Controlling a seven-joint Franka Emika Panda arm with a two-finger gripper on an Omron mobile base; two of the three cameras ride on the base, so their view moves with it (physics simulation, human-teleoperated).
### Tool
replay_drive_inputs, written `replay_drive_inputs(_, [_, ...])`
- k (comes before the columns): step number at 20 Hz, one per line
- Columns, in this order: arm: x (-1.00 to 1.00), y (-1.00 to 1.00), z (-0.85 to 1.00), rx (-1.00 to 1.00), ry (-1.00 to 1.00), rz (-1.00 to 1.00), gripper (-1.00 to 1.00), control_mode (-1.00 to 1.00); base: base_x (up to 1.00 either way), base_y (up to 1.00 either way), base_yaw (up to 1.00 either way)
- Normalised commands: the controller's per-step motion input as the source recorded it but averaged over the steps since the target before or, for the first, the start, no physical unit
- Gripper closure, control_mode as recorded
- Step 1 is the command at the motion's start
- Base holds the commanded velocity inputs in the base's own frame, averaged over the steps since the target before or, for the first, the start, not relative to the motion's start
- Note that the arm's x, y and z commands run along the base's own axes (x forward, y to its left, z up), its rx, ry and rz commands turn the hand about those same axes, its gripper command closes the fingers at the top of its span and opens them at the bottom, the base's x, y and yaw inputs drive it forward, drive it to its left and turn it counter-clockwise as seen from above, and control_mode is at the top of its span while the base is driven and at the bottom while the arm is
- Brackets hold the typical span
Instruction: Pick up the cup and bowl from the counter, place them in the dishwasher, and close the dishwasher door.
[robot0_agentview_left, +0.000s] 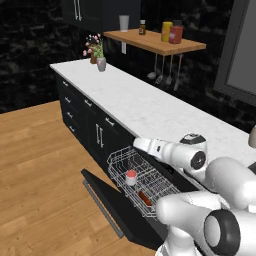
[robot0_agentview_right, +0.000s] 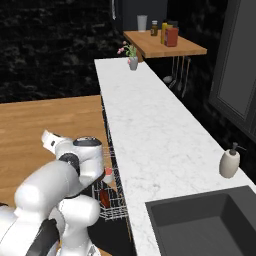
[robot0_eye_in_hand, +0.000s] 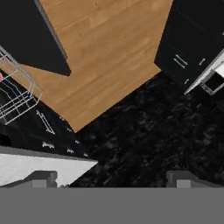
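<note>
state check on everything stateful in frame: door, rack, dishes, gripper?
dishwasher door: dropped open, lying flat.
wire rack: pulled out over the door.
cup: upright in the rack.
bowl: in the rack, standing on edge.
gripper: open, holding nothing.
cabinet doors: shut.
soap dispenser: upright on the counter by the sink.

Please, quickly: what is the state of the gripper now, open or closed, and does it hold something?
Gripper: open, fingertips wide apart, holding nothing.
</note>
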Motion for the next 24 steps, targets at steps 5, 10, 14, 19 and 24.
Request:
replay_drive_inputs(5, [-0.53, 0.0, 1.0, 0.49, 0.0, -0.34, -1.0, -1.0, 0.0, 0.0, 0.0])
replay_drive_inputs(10, [-0.42, 0.0, 1.0, 0.54, 0.0, -0.27, -1.0, -1.0, 0.0, 0.0, 0.0])
replay_drive_inputs(14, [-0.25, -0.03, 1.0, 0.57, 0.08, -0.11, -1.0, -1.0, 0.0, 0.0, 0.0])
replay_drive_inputs(19, [-0.02, -0.09, 0.99, 0.76, 0.31, 0.0, -1.0, -1.0, 0.0, 0.0, 0.0])
replay_drive_inputs(24, [0.04, -0.36, 0.37, 0.94, 0.55, 0.06, -1.0, -1.0, 0.0, 0.0, 0.0])
